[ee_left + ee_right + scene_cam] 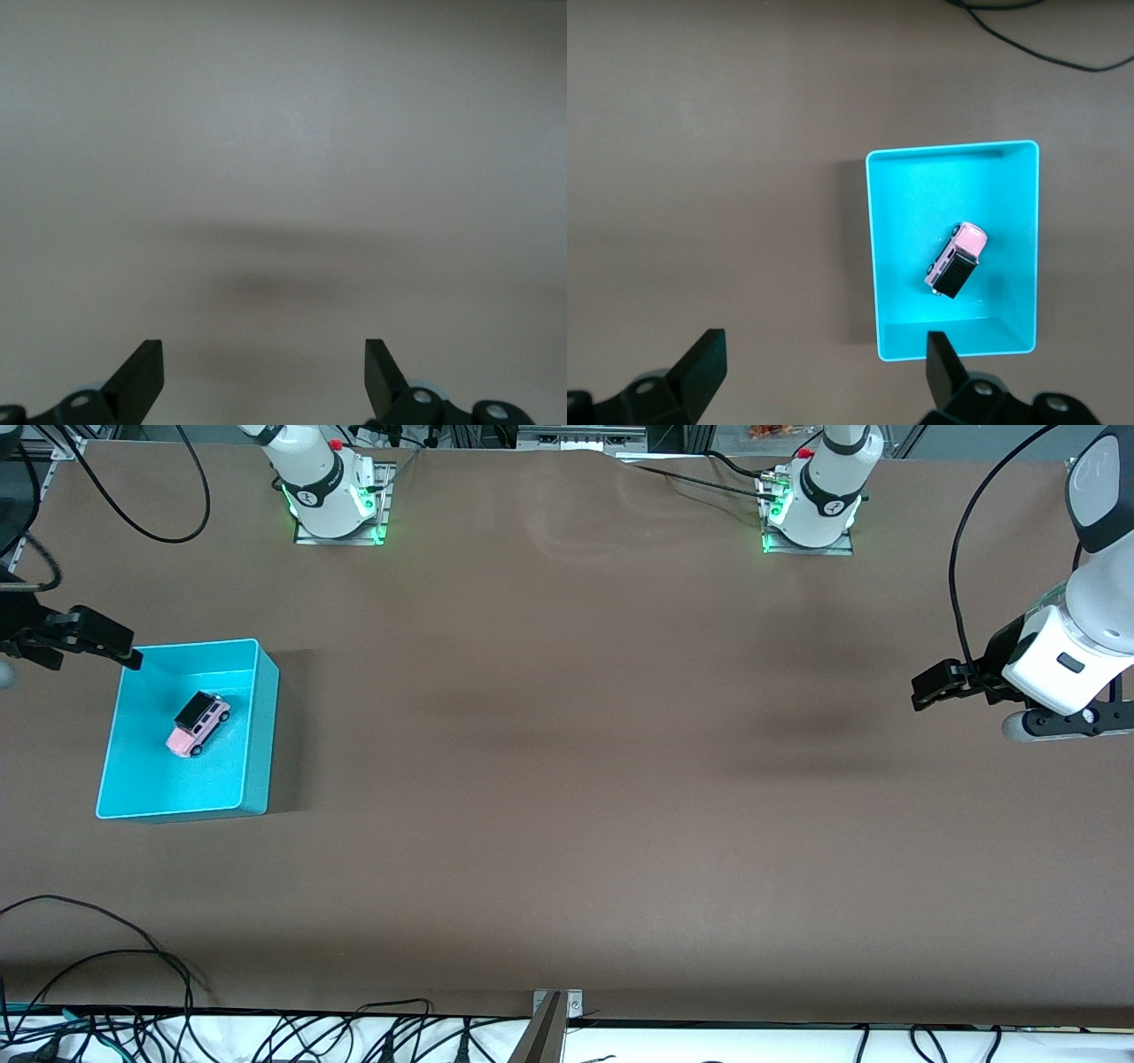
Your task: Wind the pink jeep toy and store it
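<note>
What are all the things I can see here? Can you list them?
pink jeep toy: one, pink with a black roof, inside the bin, on its wheels.
bin: one, turquoise, on the table toward the right arm's end.
table: one, brown.
cables: many, black, along the table edge nearest the front camera.
right gripper: one, black fingers open, holding nothing, over the bin's rim.
left gripper: one, black fingers open, holding nothing, over bare table at the left arm's end.
</note>
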